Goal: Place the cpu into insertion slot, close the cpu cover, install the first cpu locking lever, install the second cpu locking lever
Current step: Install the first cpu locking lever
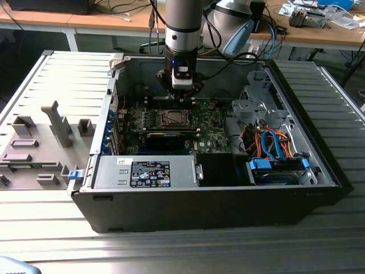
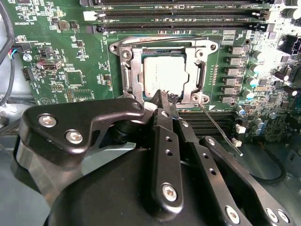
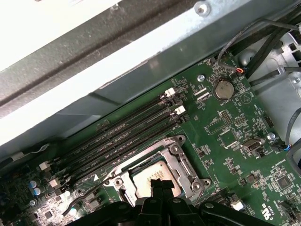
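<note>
Your gripper (image 2: 162, 96) hangs right over the slot (image 2: 164, 75) on the green board (image 2: 70, 56), fingertips pinched together at the slot's near edge with nothing visible between them; looks empty to me. The cpu (image 2: 164, 74) sits flat inside the slot, pale face up, and the cover (image 2: 134, 70) appears to lie down around it as a grey frame; I can't tell if it's fully seated. One thin lever (image 2: 218, 129) sticks out loose from the slot corner, running away across the board, so it isn't latched. Risks as I judge them: the tips are a few cm above the cpu edge, so any downward push there could scuff the chip or load it unevenly into the slot. A sideways sweep could snag that free lever and bend it. Room is tight: memory slots (image 3: 127, 134) run just beside the slot on both sides, a black card (image 1: 165, 137) lies beyond one set of them, and case walls (image 1: 117, 85) surround the board. Straight up from the slot is your only open room.
</note>
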`<act>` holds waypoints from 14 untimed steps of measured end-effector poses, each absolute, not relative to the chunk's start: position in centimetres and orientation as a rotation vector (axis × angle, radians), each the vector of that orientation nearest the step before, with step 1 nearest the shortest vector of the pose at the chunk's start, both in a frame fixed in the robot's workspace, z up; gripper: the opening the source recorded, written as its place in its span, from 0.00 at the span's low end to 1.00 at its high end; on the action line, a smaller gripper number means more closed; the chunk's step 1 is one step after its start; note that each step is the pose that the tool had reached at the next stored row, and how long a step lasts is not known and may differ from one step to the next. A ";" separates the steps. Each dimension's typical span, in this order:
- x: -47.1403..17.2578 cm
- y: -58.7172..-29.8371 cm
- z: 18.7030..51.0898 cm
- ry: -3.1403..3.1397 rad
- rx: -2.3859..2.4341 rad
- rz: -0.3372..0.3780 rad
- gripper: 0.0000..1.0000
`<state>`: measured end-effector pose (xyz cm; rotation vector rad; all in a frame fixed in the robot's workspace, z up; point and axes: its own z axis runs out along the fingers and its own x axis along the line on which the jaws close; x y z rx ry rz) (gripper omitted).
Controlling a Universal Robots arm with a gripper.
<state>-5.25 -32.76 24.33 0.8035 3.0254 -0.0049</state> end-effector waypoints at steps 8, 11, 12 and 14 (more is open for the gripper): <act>-5.3 -32.8 24.3 3.027 0.796 -0.005 0.11; -5.3 -32.8 24.3 3.028 0.792 -0.005 0.11; -5.3 -32.8 24.3 3.029 0.788 -0.005 0.11; -5.3 -32.8 24.3 3.031 0.782 -0.005 0.11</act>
